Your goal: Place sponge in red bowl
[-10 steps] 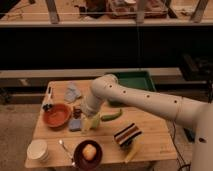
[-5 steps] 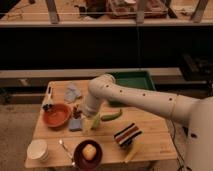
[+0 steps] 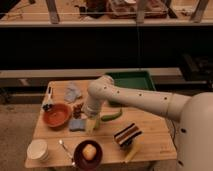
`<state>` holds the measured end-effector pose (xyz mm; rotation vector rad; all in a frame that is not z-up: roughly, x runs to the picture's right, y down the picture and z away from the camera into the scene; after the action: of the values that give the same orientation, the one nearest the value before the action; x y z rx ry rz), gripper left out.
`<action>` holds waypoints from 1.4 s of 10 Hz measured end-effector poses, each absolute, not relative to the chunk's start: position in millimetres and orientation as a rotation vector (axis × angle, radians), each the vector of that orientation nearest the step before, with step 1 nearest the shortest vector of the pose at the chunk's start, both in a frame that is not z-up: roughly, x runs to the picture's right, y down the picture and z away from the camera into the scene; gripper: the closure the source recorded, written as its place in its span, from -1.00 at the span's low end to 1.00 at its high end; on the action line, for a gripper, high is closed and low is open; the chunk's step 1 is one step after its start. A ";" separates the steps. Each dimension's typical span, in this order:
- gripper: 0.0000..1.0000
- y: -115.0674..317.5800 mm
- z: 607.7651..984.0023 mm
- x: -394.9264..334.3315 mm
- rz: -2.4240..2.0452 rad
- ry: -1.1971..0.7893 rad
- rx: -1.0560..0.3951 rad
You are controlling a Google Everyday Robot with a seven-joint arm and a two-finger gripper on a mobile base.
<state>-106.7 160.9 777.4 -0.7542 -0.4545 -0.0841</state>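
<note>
The blue sponge (image 3: pixel 77 125) lies flat on the wooden table (image 3: pixel 155 132), just right of the red bowl (image 3: pixel 56 115). The bowl looks empty. My gripper (image 3: pixel 91 123) hangs down from the white arm (image 3: pixel 130 97) and sits low over the table at the sponge's right edge. I cannot tell whether it touches the sponge.
A blue cloth (image 3: pixel 73 92) and a green tray (image 3: pixel 131 80) lie at the back. A green vegetable (image 3: pixel 113 116) lies right of the gripper. A striped block (image 3: pixel 127 134), a dark bowl with a fruit (image 3: pixel 88 153), a spoon (image 3: pixel 65 149) and a white cup (image 3: pixel 38 149) stand in front.
The gripper has dipped slightly lower and a little right. The sponge and the bowl have not moved.
</note>
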 end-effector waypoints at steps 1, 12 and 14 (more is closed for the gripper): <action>-0.60 158.8 783.4 -106.8 -0.086 -0.446 -0.752; -0.60 193.7 817.1 -114.2 -0.127 -0.376 -0.787; -0.60 197.5 821.8 -113.1 -0.115 -0.371 -0.794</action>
<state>-113.1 197.5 821.8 -0.7942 -0.3706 -0.1153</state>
